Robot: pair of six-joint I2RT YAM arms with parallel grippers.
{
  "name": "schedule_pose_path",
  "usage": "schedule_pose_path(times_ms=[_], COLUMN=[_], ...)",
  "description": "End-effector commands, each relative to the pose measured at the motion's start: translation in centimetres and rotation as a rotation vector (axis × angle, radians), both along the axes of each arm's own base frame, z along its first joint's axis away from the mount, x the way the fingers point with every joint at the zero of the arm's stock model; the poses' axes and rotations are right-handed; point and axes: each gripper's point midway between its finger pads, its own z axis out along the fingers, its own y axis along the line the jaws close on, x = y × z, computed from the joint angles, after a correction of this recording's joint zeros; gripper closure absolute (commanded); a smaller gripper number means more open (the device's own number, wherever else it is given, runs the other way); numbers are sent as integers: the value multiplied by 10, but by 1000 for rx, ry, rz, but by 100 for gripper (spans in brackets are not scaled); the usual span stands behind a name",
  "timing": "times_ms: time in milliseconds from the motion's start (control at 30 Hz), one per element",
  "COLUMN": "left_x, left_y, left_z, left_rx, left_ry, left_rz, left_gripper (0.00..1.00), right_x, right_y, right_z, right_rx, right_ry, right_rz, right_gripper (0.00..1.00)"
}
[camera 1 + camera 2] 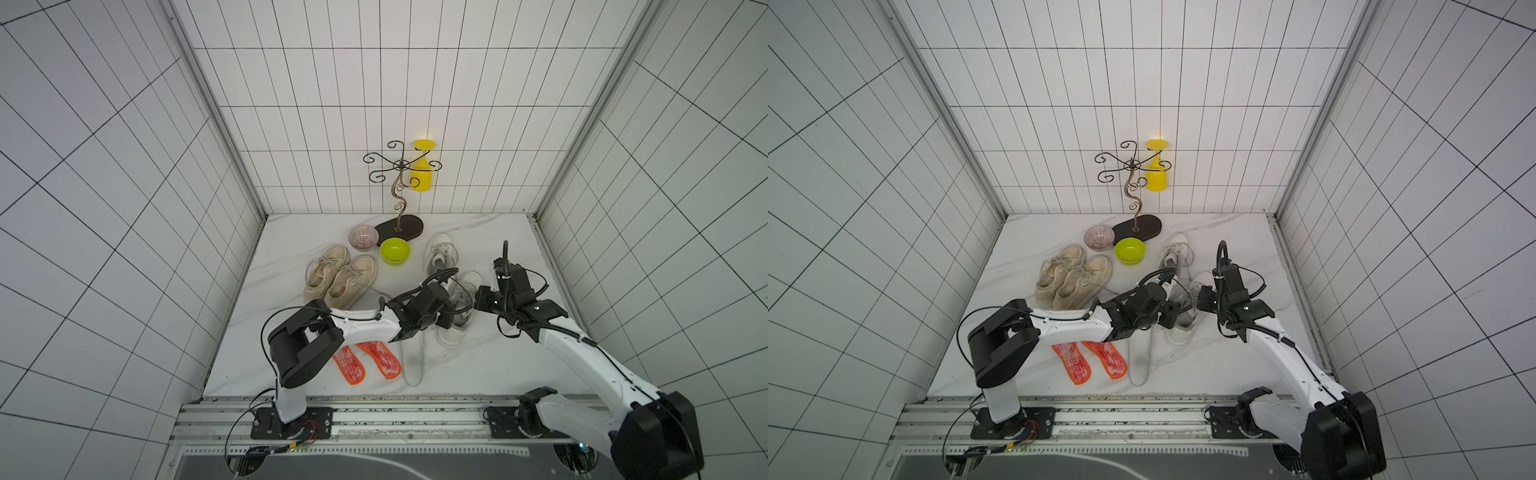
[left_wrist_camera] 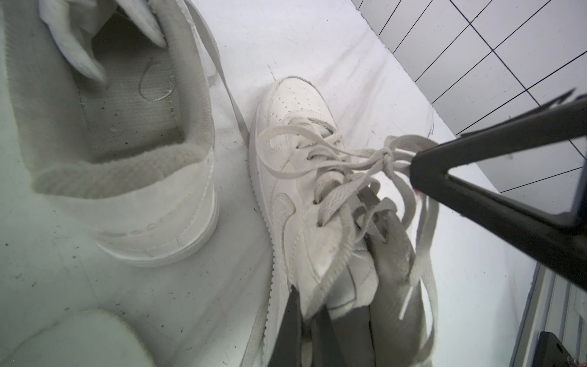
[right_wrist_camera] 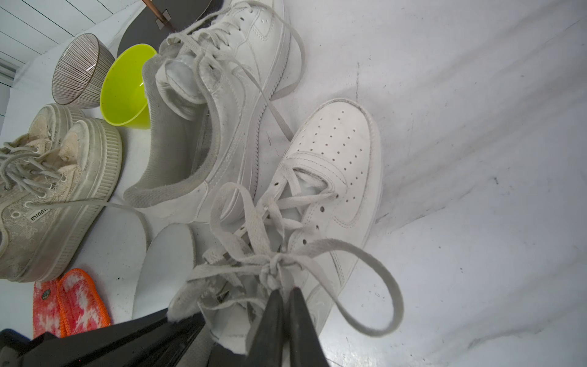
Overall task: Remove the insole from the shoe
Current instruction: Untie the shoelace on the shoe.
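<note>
Two white sneakers stand at the right. On the near shoe (image 1: 459, 328) (image 1: 1183, 332) both grippers meet. My left gripper (image 2: 306, 321) (image 1: 451, 316) is shut on this shoe's side wall at the collar (image 2: 320, 286). My right gripper (image 3: 286, 292) (image 1: 478, 303) is shut on its lace knot (image 3: 273, 267) (image 2: 386, 157), which is drawn up off the tongue. Laces and tongue hide the inside, so no insole shows in it. A white insole (image 1: 413, 357) (image 3: 165, 270) lies flat on the table beside it. The far white shoe (image 1: 440, 253) (image 2: 127, 105) stands open.
Two orange insoles (image 1: 365, 361) lie near the front edge under my left arm. A beige pair of sneakers (image 1: 340, 276) stands to the left. Behind them are a striped bowl (image 1: 363, 237), a green bowl (image 1: 395, 250) and a metal stand (image 1: 399, 226) with a yellow cup (image 1: 423, 174).
</note>
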Motion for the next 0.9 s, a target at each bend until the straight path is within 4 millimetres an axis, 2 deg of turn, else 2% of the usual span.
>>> schedule_pose_path(times_ms=[0, 100, 267, 500, 767, 867], left_x=[5, 6, 10, 18, 18, 18], left_y=[-10, -9, -5, 7, 6, 6], left_z=[32, 31, 27, 21, 19, 20], left_rx=[-84, -79, -53, -37, -37, -38], left_ry=[-60, -60, -58, -41, -35, -37], left_rz=[3, 5, 33, 80, 78, 79], left_gripper=[100, 100, 100, 100, 100, 100], right_x=[15, 14, 12, 5, 4, 3], right_y=[3, 4, -3, -35, -53, -72], right_z=[46, 47, 59, 73, 79, 85], right_rx=[15, 21, 1, -62, -50, -73], right_ry=[-106, -108, -137, -184, -194, -205], right_rz=[-3, 2, -24, -118, -171, -253], right_gripper=[96, 100, 100, 100, 100, 100])
